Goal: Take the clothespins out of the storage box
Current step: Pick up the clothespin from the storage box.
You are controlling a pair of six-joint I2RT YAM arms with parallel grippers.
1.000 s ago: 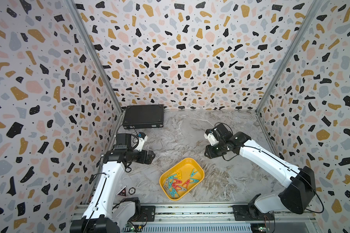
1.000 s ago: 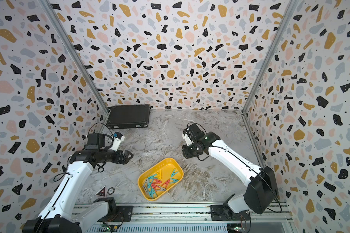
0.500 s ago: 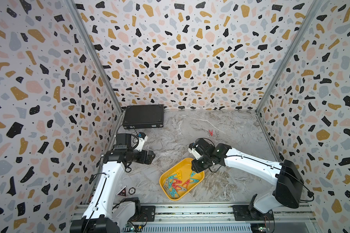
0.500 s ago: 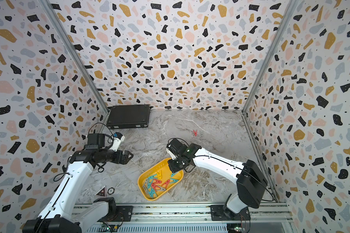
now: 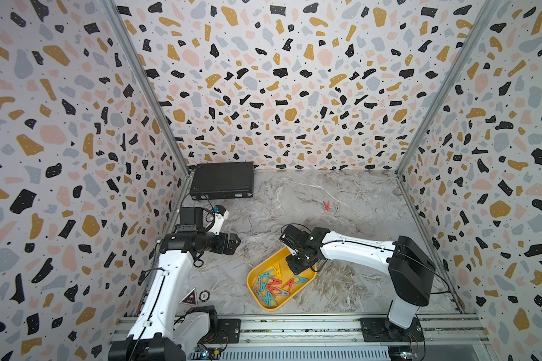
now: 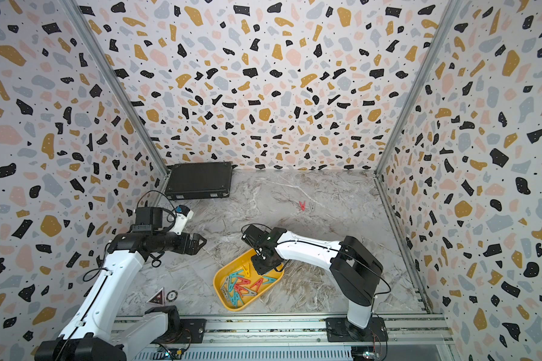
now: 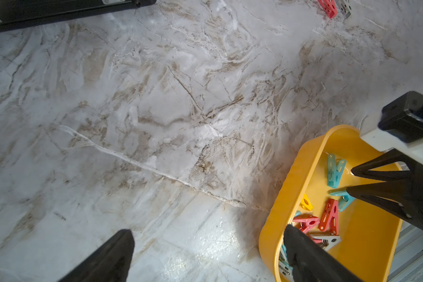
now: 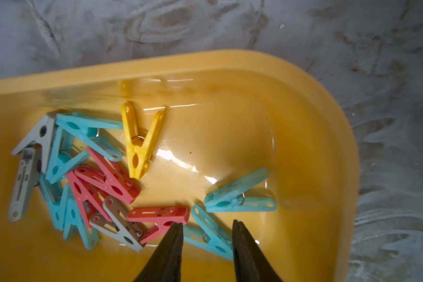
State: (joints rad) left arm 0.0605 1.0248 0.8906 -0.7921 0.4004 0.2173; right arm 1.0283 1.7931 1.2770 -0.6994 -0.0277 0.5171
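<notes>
Now your right end effector (image 8: pixel 206 223) hangs part-spread over a teal pin (image 8: pixel 211 235) in the box (image 8: pixel 205 61), seemingly to pinch it, while the left end effector (image 5: pixel 233 245) hovers wide-spread over the table (image 5: pixel 341 193), keeping clear.

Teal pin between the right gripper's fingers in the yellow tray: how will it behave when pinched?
Probably stiff and light: the teal clothespin is small moulded plastic with a wire spring. It lies flat on the glossy storage box floor, so it may skid or twist as the right gripper closes.
</notes>
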